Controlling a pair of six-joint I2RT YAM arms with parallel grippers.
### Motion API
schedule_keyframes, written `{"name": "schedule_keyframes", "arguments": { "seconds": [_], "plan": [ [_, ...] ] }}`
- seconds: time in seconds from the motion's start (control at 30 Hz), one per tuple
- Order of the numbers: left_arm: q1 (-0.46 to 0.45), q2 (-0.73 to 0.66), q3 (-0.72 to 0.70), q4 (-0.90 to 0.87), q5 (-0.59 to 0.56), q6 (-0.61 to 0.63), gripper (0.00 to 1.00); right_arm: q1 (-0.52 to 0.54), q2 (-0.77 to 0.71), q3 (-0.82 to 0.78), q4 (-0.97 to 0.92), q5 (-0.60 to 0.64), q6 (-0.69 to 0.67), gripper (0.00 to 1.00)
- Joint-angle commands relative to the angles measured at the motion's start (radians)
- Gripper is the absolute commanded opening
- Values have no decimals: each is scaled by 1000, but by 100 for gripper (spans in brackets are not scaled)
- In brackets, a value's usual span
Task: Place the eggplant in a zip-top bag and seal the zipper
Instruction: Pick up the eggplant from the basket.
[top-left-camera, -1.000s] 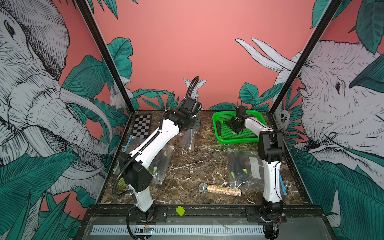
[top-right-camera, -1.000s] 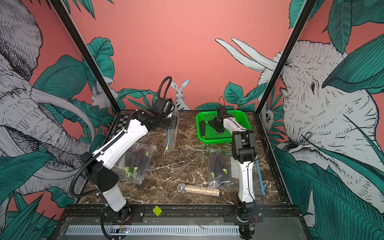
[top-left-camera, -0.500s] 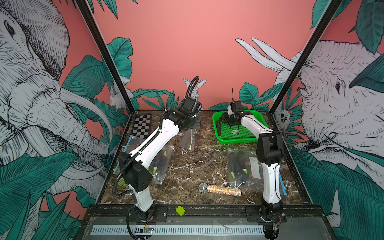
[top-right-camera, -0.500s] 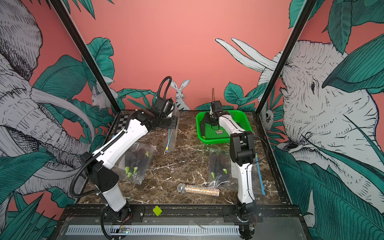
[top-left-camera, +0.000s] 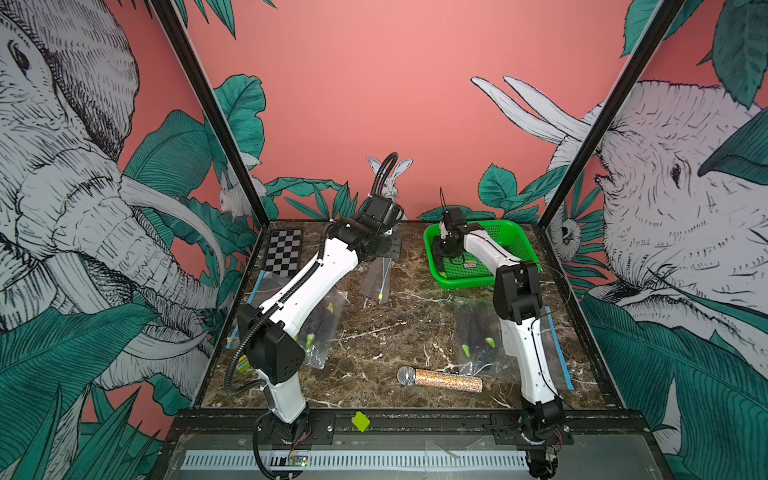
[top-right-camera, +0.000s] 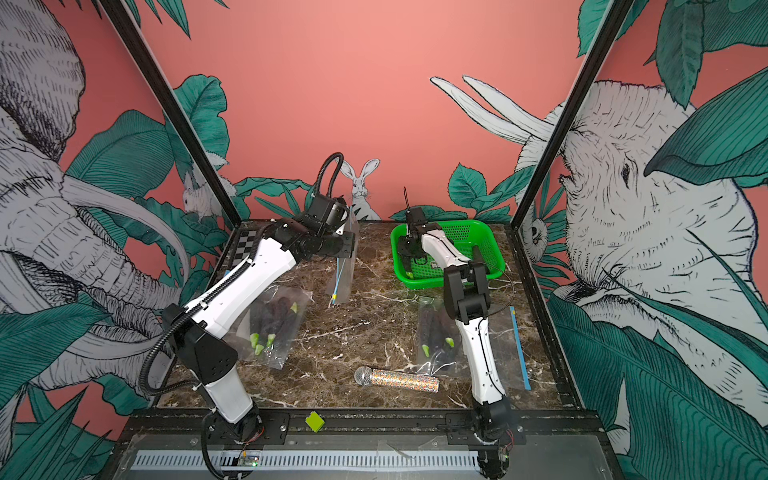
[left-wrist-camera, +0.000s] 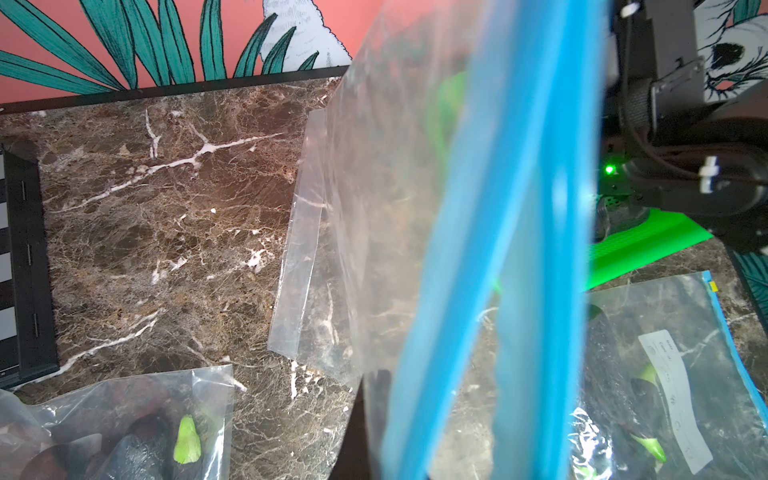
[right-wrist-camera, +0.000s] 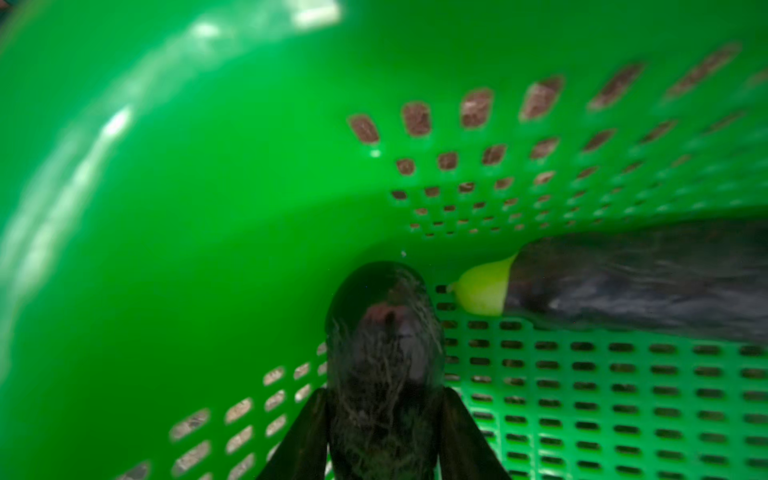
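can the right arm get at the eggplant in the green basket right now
Probably yes: the right gripper is down inside the basket, its fingers on either side of an eggplant and seemingly touching it, with nothing in between.

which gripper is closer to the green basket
Right. The right gripper is down inside the green basket, jaws around an eggplant; the left gripper hangs apart from it over the table, holding a zip-top bag.

Top views overlook the whole table (top-left-camera: 374, 332) from above; wrist views hug bag (left-wrist-camera: 374, 208) and basket (right-wrist-camera: 166, 208).
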Motion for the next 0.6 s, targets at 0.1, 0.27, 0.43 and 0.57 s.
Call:
{"name": "schedule_keyframes", "arguments": {
  "seconds": [0.1,0.27,0.43,0.57],
  "plan": [
    [5,-16,35,-44,-33,-55,0,5,53,2,-57,87,-41,37],
    [6,-15,65,-124,-106,-109,0,2,71,-1,-57,76,-45,36],
    [5,-54,30,-75,-71,-106,0,-8,122,73,-117,42,-56,48],
    [6,-69,15,-64,-72,-113,0,-11,114,55,-104,44,-65,41]
  ]
}}
